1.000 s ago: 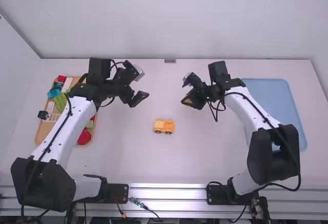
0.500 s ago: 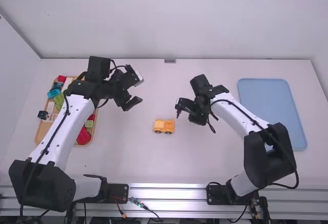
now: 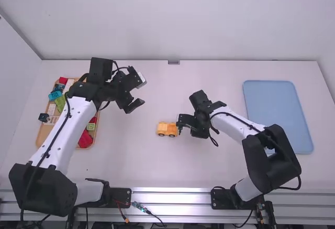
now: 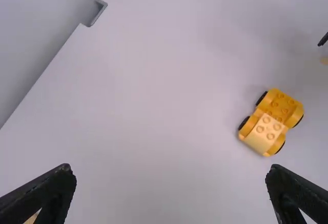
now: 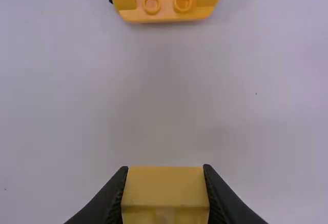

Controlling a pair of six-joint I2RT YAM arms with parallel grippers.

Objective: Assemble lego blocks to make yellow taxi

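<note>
The wheeled car base with a yellow block on one end stands mid-table; the left wrist view shows this car base with its studs up. My right gripper is beside its right end in the high view. In the right wrist view my right gripper is shut on a yellow block, held apart from the studded end of the car base. My left gripper hangs back and left of the car base; in the left wrist view the left gripper stands wide open with nothing between its fingers.
A wooden tray with red, green, white and blue blocks lies at the left, partly under the left arm. A dark small block is at its left edge. A blue tray lies at the right.
The right gripper has come toward the camera and left, to the car base's right end. The left gripper shifted slightly left, then stayed still. The car base has not moved.
</note>
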